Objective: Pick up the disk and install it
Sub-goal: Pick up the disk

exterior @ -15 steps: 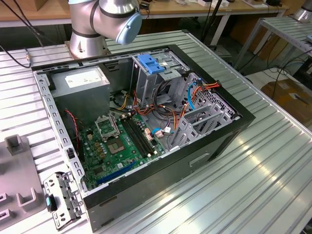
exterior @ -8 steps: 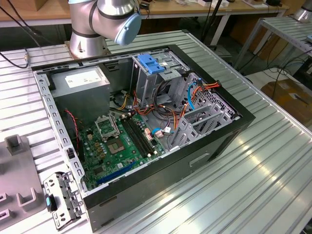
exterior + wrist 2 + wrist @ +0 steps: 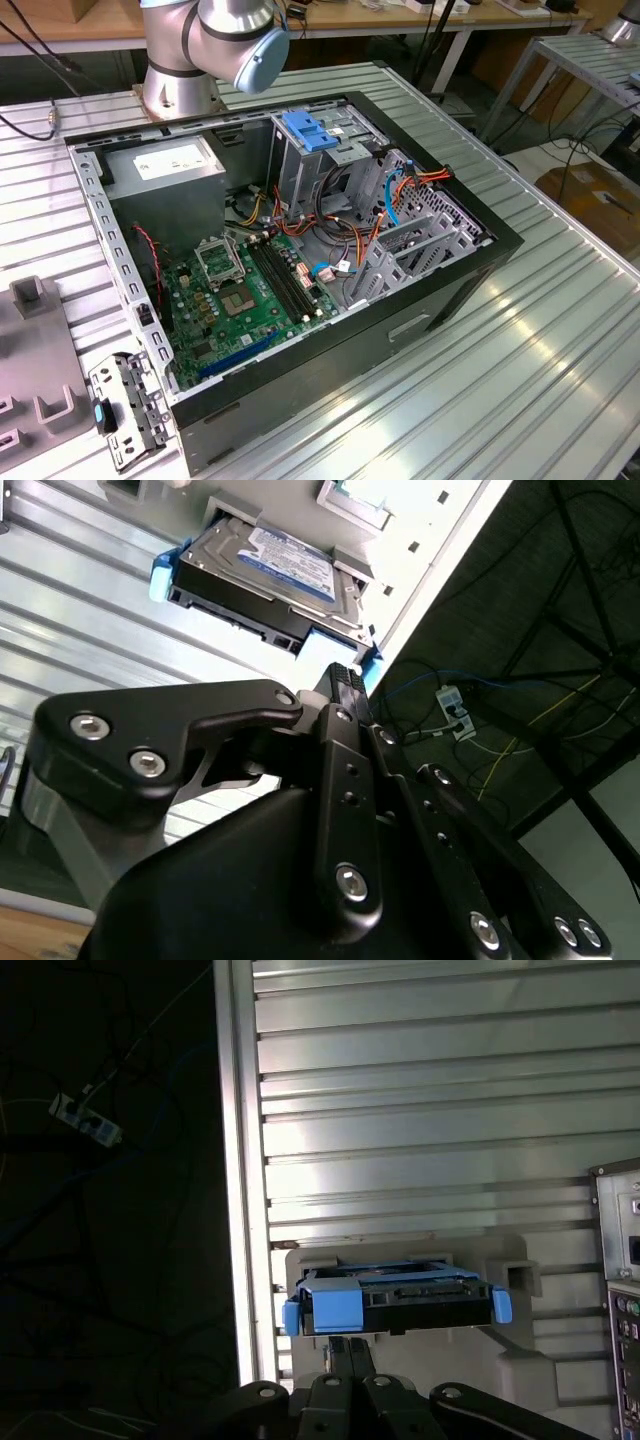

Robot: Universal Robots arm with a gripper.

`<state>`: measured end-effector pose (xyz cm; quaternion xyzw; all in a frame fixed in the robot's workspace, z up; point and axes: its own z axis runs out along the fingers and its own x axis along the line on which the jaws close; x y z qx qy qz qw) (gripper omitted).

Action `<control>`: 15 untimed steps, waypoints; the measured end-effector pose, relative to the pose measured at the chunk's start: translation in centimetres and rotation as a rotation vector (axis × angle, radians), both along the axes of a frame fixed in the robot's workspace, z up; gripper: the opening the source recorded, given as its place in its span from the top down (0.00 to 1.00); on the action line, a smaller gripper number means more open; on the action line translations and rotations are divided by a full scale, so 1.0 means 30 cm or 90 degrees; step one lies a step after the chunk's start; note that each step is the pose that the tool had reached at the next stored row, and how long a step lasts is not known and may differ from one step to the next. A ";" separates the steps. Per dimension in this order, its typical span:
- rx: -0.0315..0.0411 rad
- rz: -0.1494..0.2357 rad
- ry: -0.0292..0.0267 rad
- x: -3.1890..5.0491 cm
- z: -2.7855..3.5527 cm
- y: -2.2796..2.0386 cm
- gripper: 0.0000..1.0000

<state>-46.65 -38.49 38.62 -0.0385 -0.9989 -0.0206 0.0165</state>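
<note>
Entry: we find the disk (image 3: 398,1298) (image 3: 262,568) standing on its edge in a pale grey holder (image 3: 505,1355) on the ribbed metal desk (image 3: 420,1110), close to the desk's edge. Past that edge the floor is dark, with cables and a power strip (image 3: 85,1120). A bright blue carrier frame (image 3: 335,1310) wraps the disk's ends. In the second wrist view the disk's labelled face shows.

Jaws: we read them as pressed together and holding nothing. Their tips sit near the blue end of the frame; as far as we can judge, they are apart from it.

In the first wrist view, the rear panel of the computer case (image 3: 622,1290) stands beside the holder.

In the exterior view we see the case lying open on the desk. Inside are the green motherboard (image 3: 250,290), the power supply (image 3: 165,170), and a metal drive cage (image 3: 300,175) topped by a blue latch (image 3: 305,130). Orange and blue cables (image 3: 400,195) lie loose among them. The arm's base (image 3: 175,85) stands on the desk beyond the case. A loose metal bracket (image 3: 125,410) with a blue tab lies just beside the case, at the exterior view's left.
</note>
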 end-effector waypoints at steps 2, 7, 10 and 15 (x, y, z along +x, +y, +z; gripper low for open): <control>0.0000 0.000 0.0000 0.000 0.000 0.000 0.89; 0.0000 0.000 0.0000 -0.001 0.000 0.000 0.89; 0.0000 0.000 0.0000 -0.001 0.000 0.000 0.89; 0.0001 0.014 -0.0001 -0.001 0.000 0.000 0.89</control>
